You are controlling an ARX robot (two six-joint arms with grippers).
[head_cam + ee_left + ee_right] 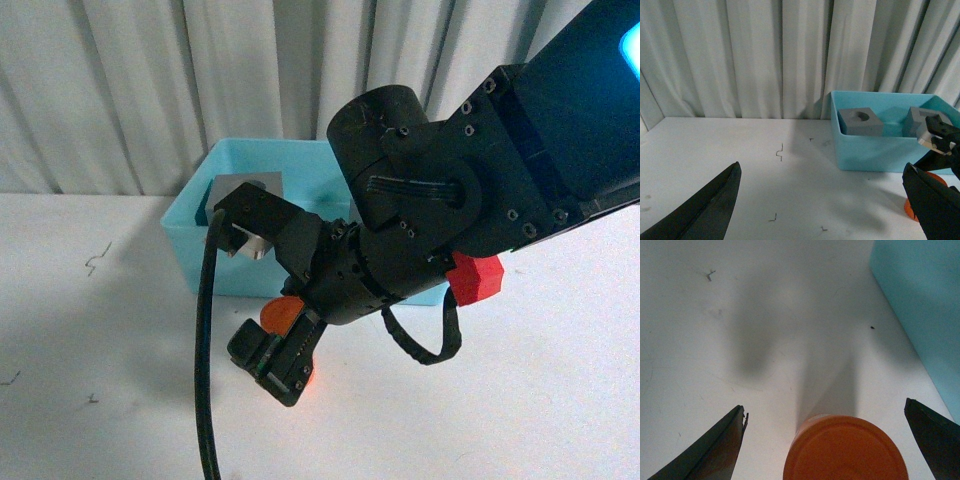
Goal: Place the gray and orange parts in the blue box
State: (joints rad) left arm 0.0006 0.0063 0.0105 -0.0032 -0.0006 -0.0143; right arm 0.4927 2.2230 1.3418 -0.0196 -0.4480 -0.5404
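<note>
The orange cylinder (845, 450) stands on the white table, between the spread fingers (715, 450) of my open right gripper (832, 447), which do not touch it. In the front view the cylinder (280, 313) peeks out from behind the right arm, just in front of the blue box (195, 250). Two gray cubes lie inside the box (875, 150). One has a round top hole (862, 121); the other (917, 120) is partly hidden by the right arm. My left gripper (825, 210) is open and empty over bare table, to the left of the box.
The right arm (450, 190) fills the middle of the front view and hides much of the box. A red block (478, 278) shows beside it. White curtains (765, 55) hang right behind the table. Small dark marks (780, 151) dot the tabletop.
</note>
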